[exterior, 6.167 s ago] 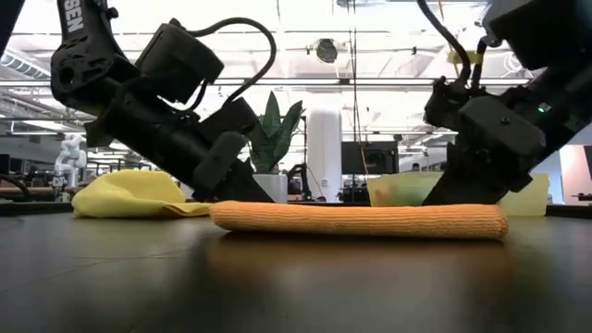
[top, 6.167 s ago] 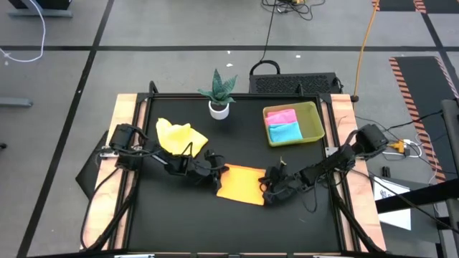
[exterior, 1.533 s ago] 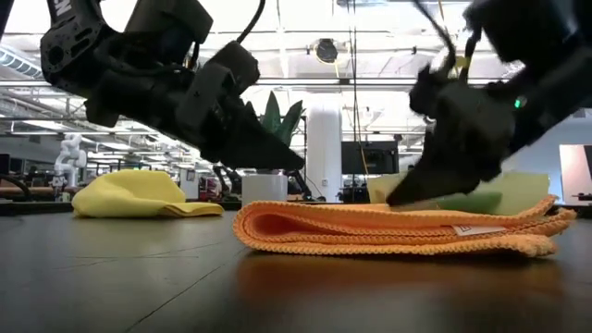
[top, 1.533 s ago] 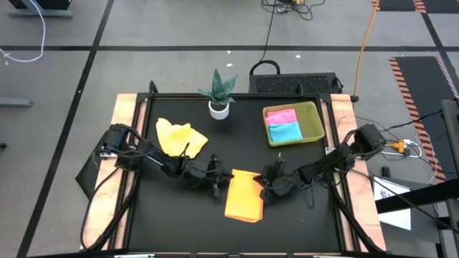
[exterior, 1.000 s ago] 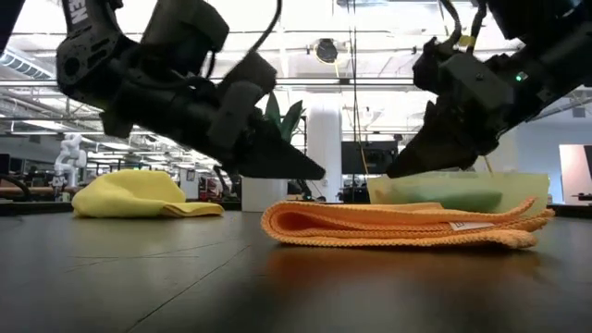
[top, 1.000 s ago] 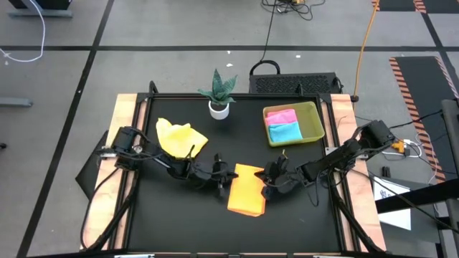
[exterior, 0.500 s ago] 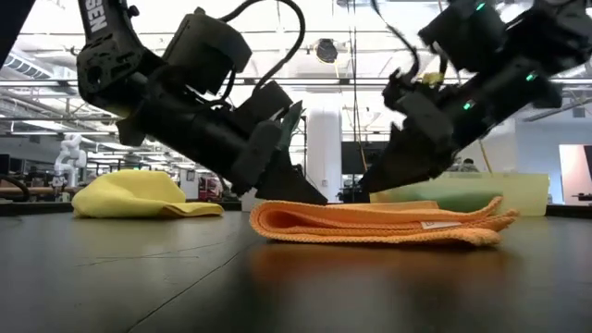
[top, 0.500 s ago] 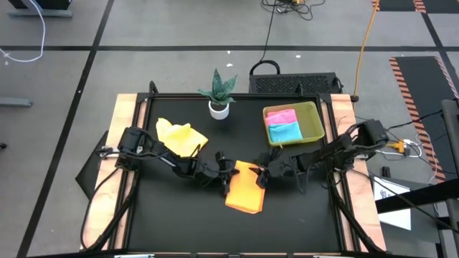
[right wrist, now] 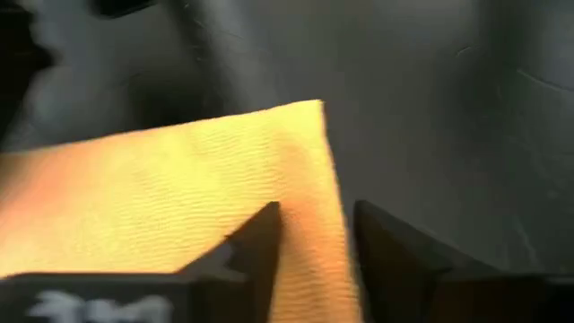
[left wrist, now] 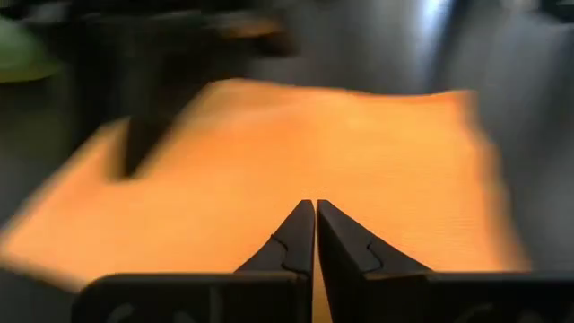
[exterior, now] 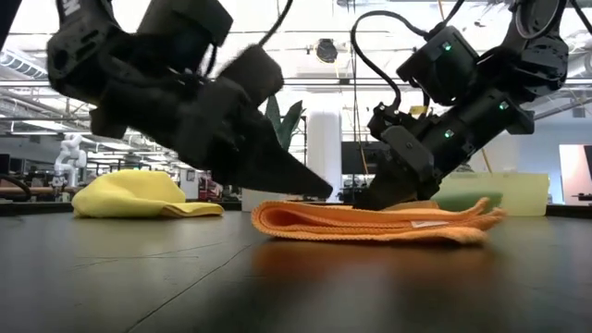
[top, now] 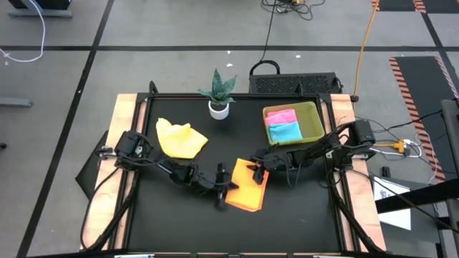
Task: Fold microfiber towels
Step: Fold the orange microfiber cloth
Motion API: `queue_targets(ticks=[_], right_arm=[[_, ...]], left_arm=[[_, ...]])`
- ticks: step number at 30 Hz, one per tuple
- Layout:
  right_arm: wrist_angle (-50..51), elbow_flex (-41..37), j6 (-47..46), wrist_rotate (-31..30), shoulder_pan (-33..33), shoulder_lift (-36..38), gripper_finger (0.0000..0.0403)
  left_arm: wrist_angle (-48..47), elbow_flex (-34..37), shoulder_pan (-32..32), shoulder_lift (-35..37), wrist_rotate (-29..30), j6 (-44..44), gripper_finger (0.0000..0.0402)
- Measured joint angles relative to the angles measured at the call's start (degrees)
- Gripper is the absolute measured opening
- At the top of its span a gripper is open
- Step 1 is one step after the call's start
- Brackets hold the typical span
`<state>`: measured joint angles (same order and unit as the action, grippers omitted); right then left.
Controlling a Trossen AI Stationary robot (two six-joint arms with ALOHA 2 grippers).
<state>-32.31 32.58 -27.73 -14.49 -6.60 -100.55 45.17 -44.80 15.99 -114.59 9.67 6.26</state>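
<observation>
Since a second ago your right gripper has let go and moved onto the orange towel's far edge; its fingers now stand apart over the cloth. Your left gripper is closed, empty, tips at the towel's left edge. Orange towel lies folded near the tabletop's middle, toward the front edge. Yellow towel sits crumpled by the left edge. Pink towel and blue towel lie in the tray at the far right corner.

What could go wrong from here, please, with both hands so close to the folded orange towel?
The right hand stands open over the orange towel edge, so it might drag the top layer and undo the fold. The shut left hand points at the towel and could push it askew.
</observation>
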Motion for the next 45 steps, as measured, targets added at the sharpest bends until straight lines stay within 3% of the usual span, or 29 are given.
queue_targets(ticks=[5, 7, 12, 20, 28, 34, 40, 45], right_arm=[[1.2, -0.1, 2.2, 1.4, -0.1, 1.4, 0.0032], [1.6, -0.2, 3.7, 1.9, -0.2, 2.6, 0.001], [1.3, -0.2, 4.3, 0.4, -1.0, 8.2, 0.0014], [0.8, -0.1, 3.9, -2.8, -5.4, 14.5, 0.0004], [1.4, 2.3, -0.1, -10.8, -11.4, 11.2, 0.0003], [5.5, 9.4, 0.9, -12.6, -12.3, 5.8, 0.0002], [17.0, 17.4, 2.9, -12.8, -12.8, 2.2, 0.0002], [17.8, 21.2, 6.6, -14.6, -15.2, 1.1, 0.0002]], left_arm=[[0.9, 0.0, 2.5, 0.0, -2.5, -0.6, 0.0017], [-1.1, 0.0, 2.7, 0.0, -0.9, -0.6, 0.0017], [-7.6, 0.0, 2.5, 0.1, 2.9, 1.1, 0.0017], [-7.3, 0.0, 2.3, 0.2, 3.4, 1.4, 0.0017], [-7.9, 0.0, 2.4, 3.0, 2.8, 4.2, 0.0017], [-8.5, 0.0, 4.2, 2.6, 2.0, 5.5, 0.0017], [-8.2, 0.0, 4.8, 0.2, 7.0, 8.0, 0.0017], [-7.6, -0.1, 4.7, -1.0, 12.5, 9.0, 0.0017]])
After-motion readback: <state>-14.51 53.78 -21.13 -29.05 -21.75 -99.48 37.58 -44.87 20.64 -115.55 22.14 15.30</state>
